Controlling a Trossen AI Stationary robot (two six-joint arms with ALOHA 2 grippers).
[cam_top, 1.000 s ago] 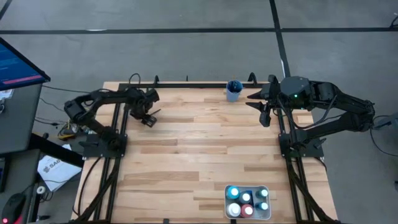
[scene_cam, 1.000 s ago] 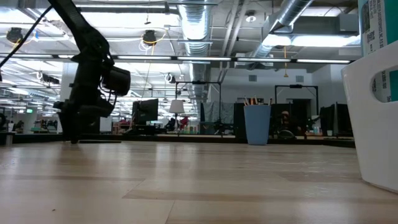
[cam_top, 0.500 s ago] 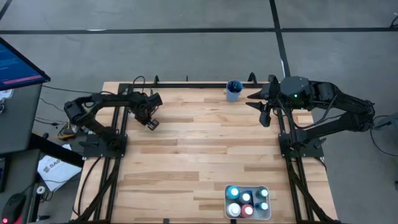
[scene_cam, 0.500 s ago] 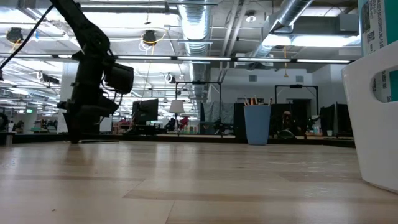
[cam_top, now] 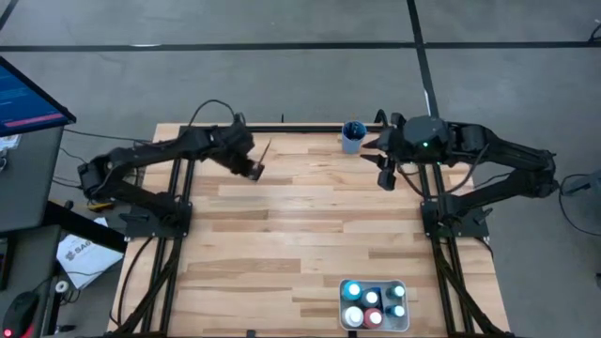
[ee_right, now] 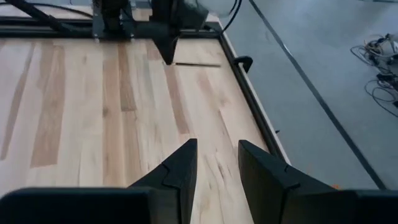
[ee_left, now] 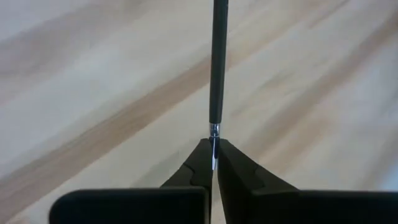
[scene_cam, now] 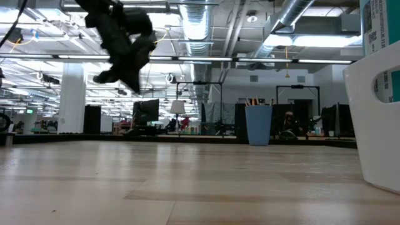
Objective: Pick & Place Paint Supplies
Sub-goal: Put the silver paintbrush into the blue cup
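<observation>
The left gripper [ee_left: 213,163] is clamped on 1 thin dark paintbrush [ee_left: 217,68], lifted above the light wooden table [cam_top: 282,235]; the brush sticks out straight ahead of its fingertips. The right gripper [ee_right: 216,163], fingers parted and holding nothing, hovers just beside the blue cup [cam_top: 353,137]. The small light-capped paint bottles [cam_top: 373,305] sit in the white rectangular tray [cam_top: 406,322], well apart from both grippers.

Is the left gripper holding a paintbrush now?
Yes, the left gripper is shut on the thin dark paintbrush, lifted above the table.

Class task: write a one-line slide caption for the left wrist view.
Left tool shut on a thin dark paintbrush, lifted above the wooden table.
</observation>
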